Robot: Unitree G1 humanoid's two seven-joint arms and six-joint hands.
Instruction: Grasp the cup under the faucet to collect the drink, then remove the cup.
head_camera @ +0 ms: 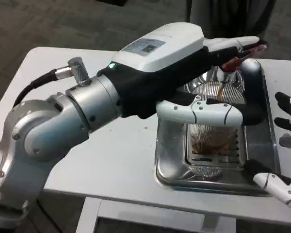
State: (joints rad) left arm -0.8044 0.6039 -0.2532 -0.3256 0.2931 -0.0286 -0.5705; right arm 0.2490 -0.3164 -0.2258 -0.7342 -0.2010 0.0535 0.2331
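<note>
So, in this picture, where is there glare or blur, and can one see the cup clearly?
Head view: the picture is soft overall; the metal tray shows bright reflections along its rim and wall; the clear cup is partly hidden behind a finger of the left hand, with brown drink visible low inside; the right hand at the picture's edge looks blurred.

Clear ribbed cup (211,138): upright on slotted grate of steel drip tray (262,145), directly below left hand's fingers (203,112), which cross its upper rim. Brown liquid pooled in lower part. Faucet (231,65): silver spout just beyond fingertips, above cup, thin brown stream falling from it.
</note>
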